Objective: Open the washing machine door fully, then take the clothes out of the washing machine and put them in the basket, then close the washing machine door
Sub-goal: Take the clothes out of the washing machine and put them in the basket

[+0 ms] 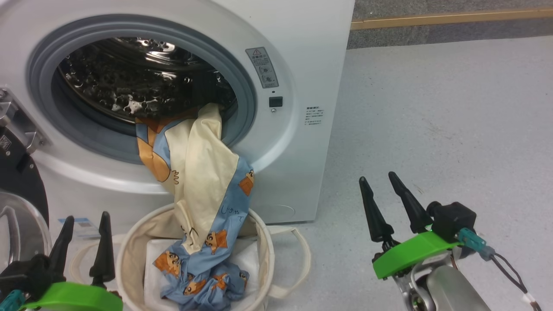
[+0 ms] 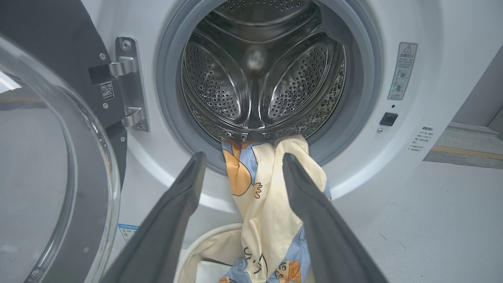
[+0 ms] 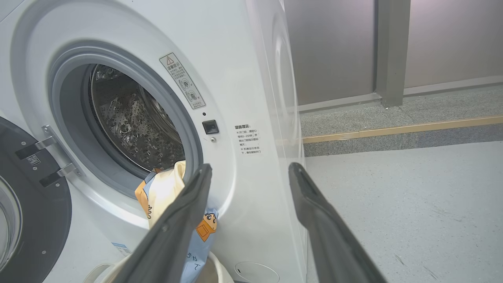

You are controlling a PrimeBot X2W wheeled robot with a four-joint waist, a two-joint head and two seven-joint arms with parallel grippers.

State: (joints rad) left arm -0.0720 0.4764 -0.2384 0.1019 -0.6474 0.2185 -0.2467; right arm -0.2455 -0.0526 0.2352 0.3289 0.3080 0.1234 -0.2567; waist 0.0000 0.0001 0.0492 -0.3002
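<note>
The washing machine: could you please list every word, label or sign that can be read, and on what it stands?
"温馨提示" heads the grey warning sticker on the washing machine; rest too small.
"温馨提示:" heads the printed note beside it; lines below blurred.
Blue label: unreadable.
QR tag on the washing machine door: no words.
Writing on the clothes: illegible.

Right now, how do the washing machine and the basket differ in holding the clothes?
The washing machine is a big rigid white box; the basket is a small soft cream tub. The machine's mouth faces forward, the basket's faces up. The machine holds only the top end of the clothes; the basket holds the bunched lower end. Both mouths are round.
</note>
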